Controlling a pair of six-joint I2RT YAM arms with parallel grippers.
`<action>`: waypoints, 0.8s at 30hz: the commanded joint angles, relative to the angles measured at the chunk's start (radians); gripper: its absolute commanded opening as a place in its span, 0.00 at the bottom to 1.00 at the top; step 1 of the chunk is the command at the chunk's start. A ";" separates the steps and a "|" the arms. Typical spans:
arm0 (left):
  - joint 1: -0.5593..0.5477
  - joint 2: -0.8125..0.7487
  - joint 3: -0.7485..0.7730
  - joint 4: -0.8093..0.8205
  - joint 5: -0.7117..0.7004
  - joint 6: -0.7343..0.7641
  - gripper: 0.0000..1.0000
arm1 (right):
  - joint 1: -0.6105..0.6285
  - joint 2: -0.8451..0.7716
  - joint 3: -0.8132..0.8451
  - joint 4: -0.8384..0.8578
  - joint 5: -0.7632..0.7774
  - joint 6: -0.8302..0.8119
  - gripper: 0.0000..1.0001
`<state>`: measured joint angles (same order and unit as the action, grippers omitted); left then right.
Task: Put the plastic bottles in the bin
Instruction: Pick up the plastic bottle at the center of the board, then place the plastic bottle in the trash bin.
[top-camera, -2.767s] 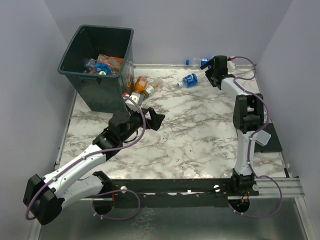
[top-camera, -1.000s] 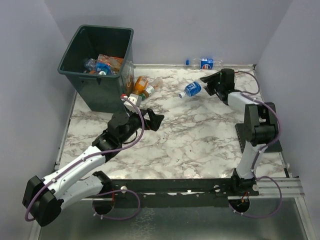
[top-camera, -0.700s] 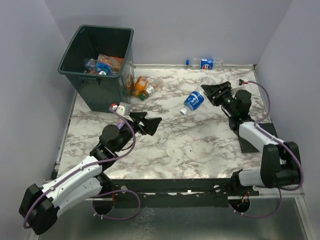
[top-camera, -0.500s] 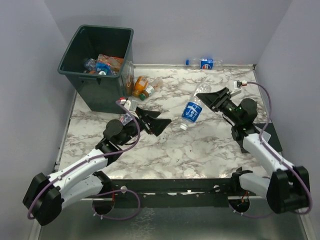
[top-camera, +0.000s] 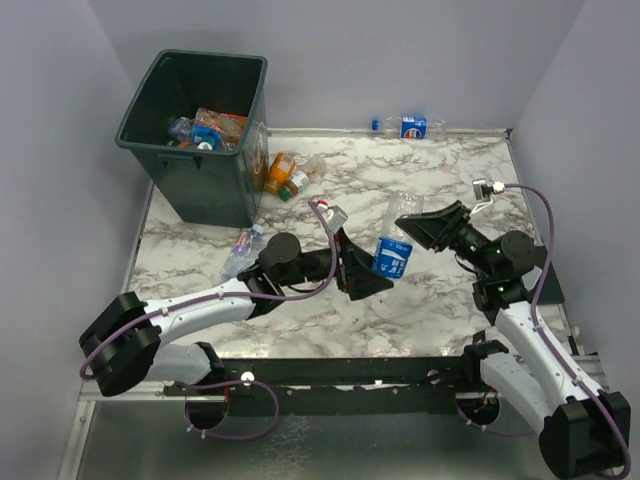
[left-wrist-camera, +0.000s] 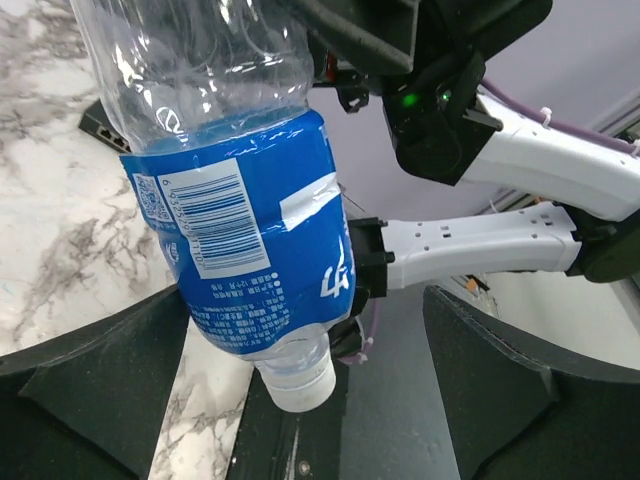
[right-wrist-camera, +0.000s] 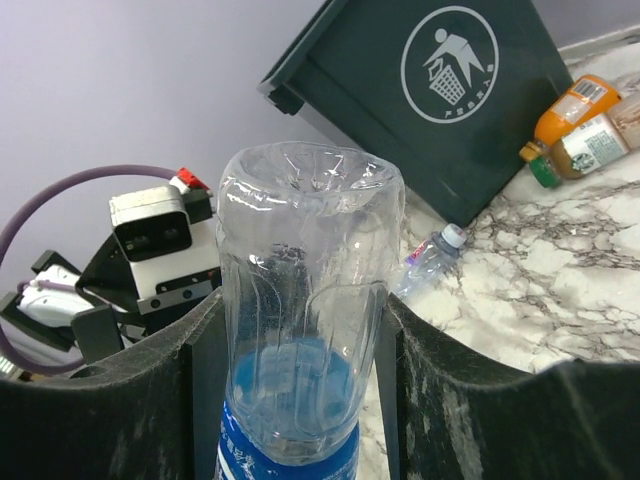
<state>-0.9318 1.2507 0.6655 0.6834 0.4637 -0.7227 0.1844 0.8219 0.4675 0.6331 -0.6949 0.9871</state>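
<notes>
A white round sign (right-wrist-camera: 449, 64) stood out on the bin (right-wrist-camera: 365, 95): a figure dropping litter into a basket, a short line of small characters below it. On the blue-label bottle (left-wrist-camera: 250, 250), a white panel carried a barcode (left-wrist-camera: 215, 222), its digits and the small print beside it too tiny to read; white brand strokes (left-wrist-camera: 335, 285) at the label's edge, unreadable. The orange bottle (right-wrist-camera: 572, 105) wore a label, lettering blurred. The far bottle (top-camera: 405, 127) and its blue label gave no legible name.

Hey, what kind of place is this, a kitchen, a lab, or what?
Probably a robot test cell in a lab: a left arm and a right arm mounted on a marble-patterned table, plain lilac walls closing it in, and a bin with plastic bottles lying beside it.
</notes>
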 joint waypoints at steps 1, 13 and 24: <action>-0.041 0.040 0.037 0.043 0.036 0.031 0.99 | 0.007 -0.026 0.003 0.019 -0.056 0.005 0.35; -0.059 0.041 0.044 0.047 -0.086 0.084 0.87 | 0.007 -0.069 0.004 0.013 -0.120 -0.016 0.35; -0.059 0.127 0.124 0.047 -0.065 0.060 0.76 | 0.009 -0.119 0.028 -0.099 -0.153 -0.088 0.36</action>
<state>-0.9859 1.3365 0.7563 0.7136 0.3885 -0.6563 0.1860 0.7166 0.4683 0.5774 -0.8097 0.9321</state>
